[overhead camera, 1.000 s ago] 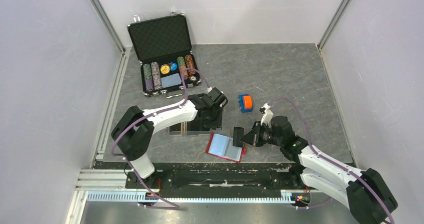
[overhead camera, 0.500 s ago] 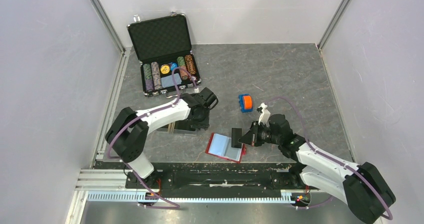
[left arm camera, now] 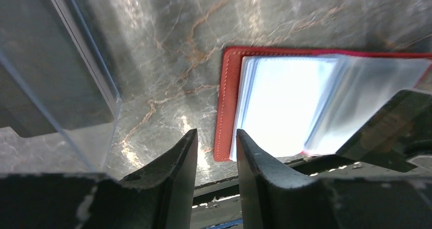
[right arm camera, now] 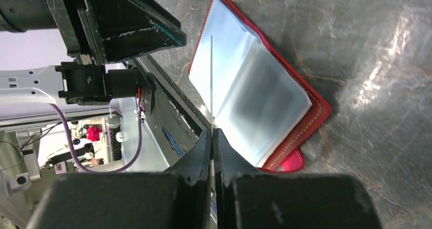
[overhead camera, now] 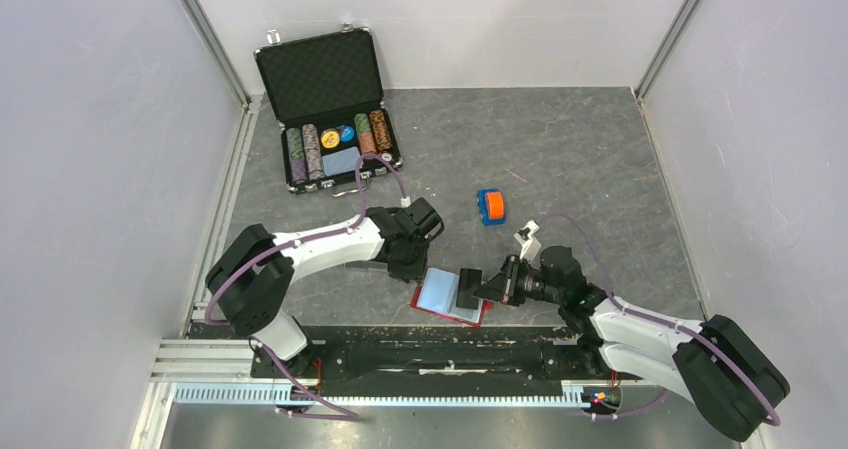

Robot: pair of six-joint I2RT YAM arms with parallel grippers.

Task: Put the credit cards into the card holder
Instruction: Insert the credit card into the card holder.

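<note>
1 thin, flat rectangular plastic credit card, pinched by 1 end in the clenched right hand and standing on edge above the open red wallet with clear plastic sleeves. From the right wrist, only a fine line. From above, a dark plate over the wallet's right half, face colour hard to make out. Touching the sleeves or just clear of them: cannot tell.

Small clear acrylic box just left of the wallet, mostly hidden under the left arm in the top view. Only 1 transparent wall and corner shown by the left wrist.

Left hand released, fingers a little apart with nothing between them, hanging over bare counter at the wallet's left red edge, between wallet and box.

Wallet lying flat and open on the grey marbled counter, near the front edge by the arm bases.

Behind the wallet and slightly right, well apart: 1 small blue and orange object. Far behind the wallet and to its left: 1 open black chip briefcase, lid up, with rows of striped poker chips and 1 pale blue card in its lower half.
</note>
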